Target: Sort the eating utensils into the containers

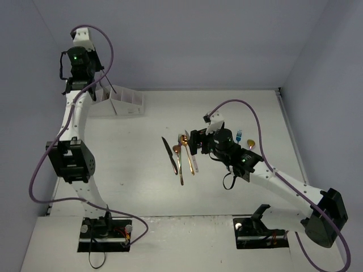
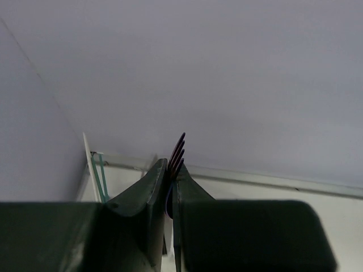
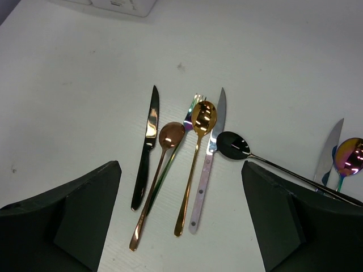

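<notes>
Near the middle of the white desk [image 1: 130, 153] a group of slim metal eating utensils lies side by side: a glossy black knife [image 3: 146, 148], a copper spoon [image 3: 161, 170], an iridescent fork [image 3: 191, 109] partly covered by a gold spoon [image 3: 195, 153], a silver knife with a pale handle [image 3: 207, 170], and a black spoon [image 3: 233, 145] whose thin handle runs to the right. The right jaws stand wide apart above this group, with nothing between them. The right wrist view shows a second silver knife [image 3: 330, 148] and a purple-pink iridescent spoon [image 3: 349, 157] at the right edge, both cut off by the dark finger. The top view shows a blue fork [image 1: 239, 135] beside the right arm. At the far left of the desk is the white rack of joined compartments with slanted tops [image 1: 127, 102]. The left jaws are above it, clamped on a dark purple fork [image 2: 177, 150]. Its tines show in the left wrist view, and its handle in the top view. Two thin teal rods [image 2: 101, 175] stand beside a white wall, but which compartment they are in I cannot tell.
</notes>
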